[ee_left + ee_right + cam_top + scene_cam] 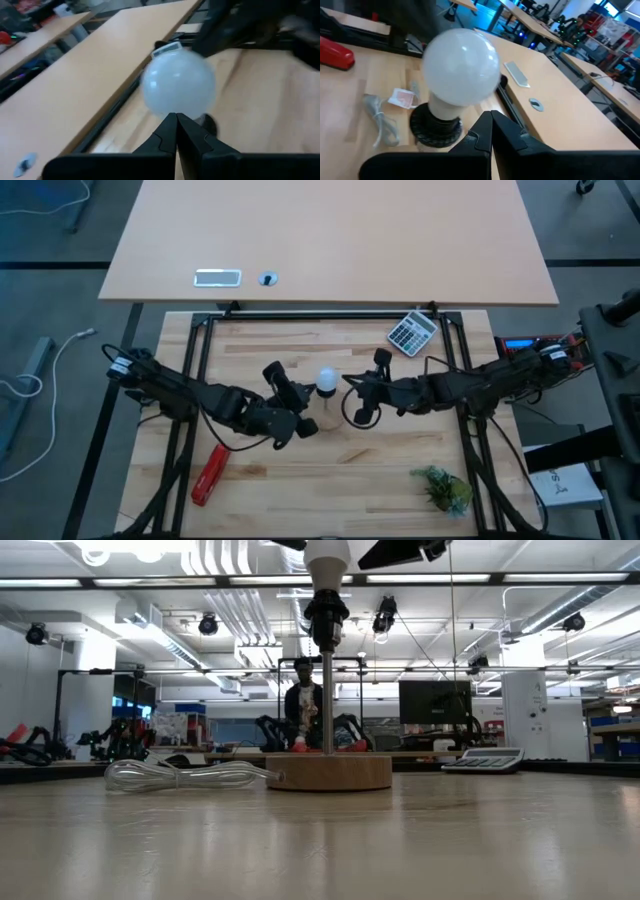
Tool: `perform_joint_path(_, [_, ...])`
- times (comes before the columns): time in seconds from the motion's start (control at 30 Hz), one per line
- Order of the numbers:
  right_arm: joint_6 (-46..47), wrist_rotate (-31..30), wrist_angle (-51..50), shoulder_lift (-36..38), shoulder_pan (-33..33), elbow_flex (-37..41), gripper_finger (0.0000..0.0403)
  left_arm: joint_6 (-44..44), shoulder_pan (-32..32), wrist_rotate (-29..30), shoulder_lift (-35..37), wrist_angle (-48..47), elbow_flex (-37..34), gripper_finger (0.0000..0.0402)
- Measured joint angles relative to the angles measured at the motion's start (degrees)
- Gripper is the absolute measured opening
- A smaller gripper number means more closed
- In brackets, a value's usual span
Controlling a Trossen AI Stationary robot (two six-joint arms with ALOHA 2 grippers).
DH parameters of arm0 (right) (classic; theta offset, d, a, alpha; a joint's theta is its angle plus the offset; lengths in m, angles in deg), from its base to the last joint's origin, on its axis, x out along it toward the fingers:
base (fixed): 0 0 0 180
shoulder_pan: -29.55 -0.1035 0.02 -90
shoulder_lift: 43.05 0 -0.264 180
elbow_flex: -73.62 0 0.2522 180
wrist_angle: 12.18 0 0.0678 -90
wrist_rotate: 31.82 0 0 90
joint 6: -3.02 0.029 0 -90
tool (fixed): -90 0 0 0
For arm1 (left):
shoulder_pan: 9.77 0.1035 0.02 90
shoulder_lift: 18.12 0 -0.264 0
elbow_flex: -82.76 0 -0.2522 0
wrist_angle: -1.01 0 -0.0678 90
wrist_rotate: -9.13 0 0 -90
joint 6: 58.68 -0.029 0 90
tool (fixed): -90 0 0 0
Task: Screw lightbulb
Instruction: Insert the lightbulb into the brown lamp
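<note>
The white lightbulb [326, 380] sits upright in a black socket [326, 612]. The socket tops a thin rod on the round wooden disc [328, 772], which stands flat on the table. My left gripper [176, 118] is shut, its tips just under the bulb's globe [179, 85], at the bulb's left in the high view [309, 392]. My right gripper [491, 116] is shut too, its tips level with the bulb's neck [445, 107], at the bulb's right in the high view [348, 383]. Both hang well above the tabletop. My left gripper has its shut tips right at the lower edge of the bulb's globe [175, 111], coming slanting from the table's left. I cannot tell whether they touch it. My right gripper has its shut tips beside the bulb's neck [470, 112], coming from the table's right. I cannot tell whether they touch.
A clear cord [190, 775] lies left of the disc, with a small plastic scrap [402, 97] near it. A calculator [413, 333] lies at the far right, a red tool [210, 476] at the near left, and a green sprig [443, 488] at the near right.
</note>
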Motion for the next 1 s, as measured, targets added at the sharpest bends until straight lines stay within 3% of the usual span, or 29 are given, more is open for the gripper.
perform_joint_path(0.17, [-0.4, 1.5, 0.4, -0.1, 1.9, 0.0, 0.0000, 0.3, -0.2, -3.9, 0.0, 2.0, 0.0, 0.0000])
perform_joint_path(0.3, [0.1, 7.0, 2.0, -0.1, 2.6, 0.0, 0.0000, 0.2, 0.5, -4.0, -0.3, 2.1, -0.2, 0.0000])
perform_joint_path(0.63, [0.2, 9.1, 2.1, -0.9, 2.4, 0.0, 0.0000, 0.1, 1.8, -4.0, -0.3, 1.7, -0.7, 0.0000])
perform_joint_path(0.8, [1.9, 12.9, 2.2, -1.8, 2.3, 0.0, 0.0000, 0.0, 1.9, -4.0, -0.3, 1.6, -0.7, 0.0000])
perform_joint_path(1.0, [3.0, 12.6, 1.3, -2.3, 2.0, 0.0, 0.0000, 0.2, 1.9, -4.0, -0.3, 0.3, -0.7, 0.0000])
